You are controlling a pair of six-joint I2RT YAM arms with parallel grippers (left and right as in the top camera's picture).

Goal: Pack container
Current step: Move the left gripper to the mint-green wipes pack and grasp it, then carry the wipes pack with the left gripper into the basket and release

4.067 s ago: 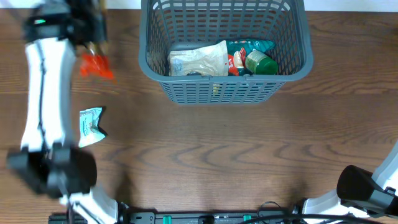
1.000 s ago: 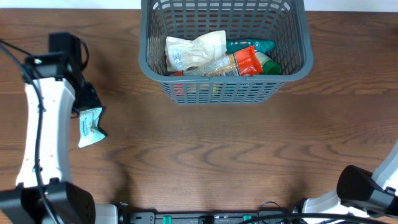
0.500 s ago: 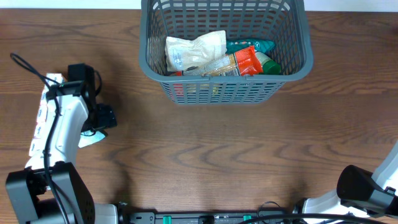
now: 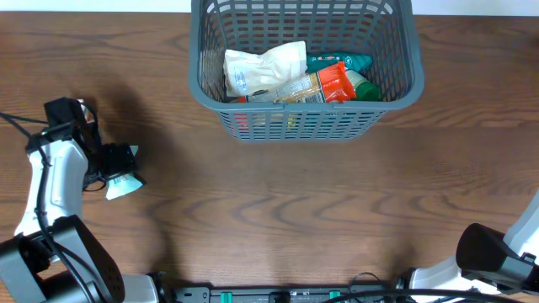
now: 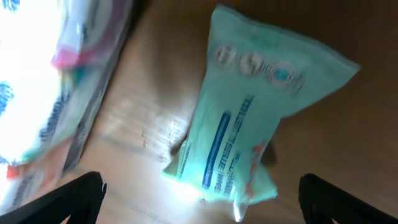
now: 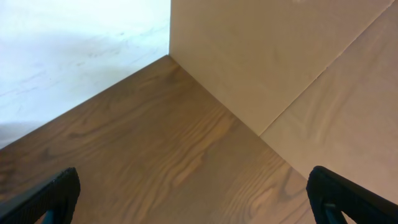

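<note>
The container (image 4: 296, 123), a dark grey slotted basket, stands at the back middle of the table. Inside it lie a white bag (image 4: 262, 69), a clear packet with an orange end (image 4: 327, 82), a teal packet (image 4: 340, 61) and a green item (image 4: 365, 85). A pale green tissue packet (image 4: 125, 183) (image 5: 249, 118) lies flat on the wood at the left. My left gripper (image 4: 116, 162) (image 5: 199, 190) hangs open just over the packet's near end, one finger (image 5: 71, 198) on each side, nothing gripped. My right gripper (image 6: 193, 186) is open over bare wood.
A blurred white wrapper with pink and blue print (image 5: 46, 81) lies left of the green packet in the left wrist view. The right arm (image 4: 497, 252) is folded at the front right corner. In the right wrist view a pale panel (image 6: 280, 56) meets the tabletop.
Four seconds ago the left gripper was by an orange-ended packet at the back left; that packet now lies in the basket. Over the last four seconds the left arm swung forward and down onto the green packet.
</note>
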